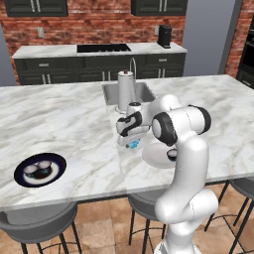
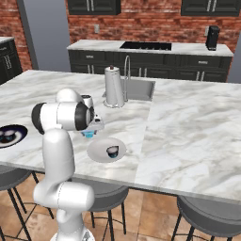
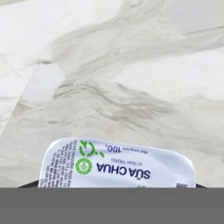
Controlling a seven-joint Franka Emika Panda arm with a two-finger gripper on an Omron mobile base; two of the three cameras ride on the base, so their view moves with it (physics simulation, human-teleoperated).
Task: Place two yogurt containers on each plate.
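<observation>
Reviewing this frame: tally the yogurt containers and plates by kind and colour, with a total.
Dark round yogurt cups: 3, two on the navy plate, at and, one on the whitish plate
Light blue yogurt container: 1, under the gripper
Plates: 2
Total: 6
</observation>
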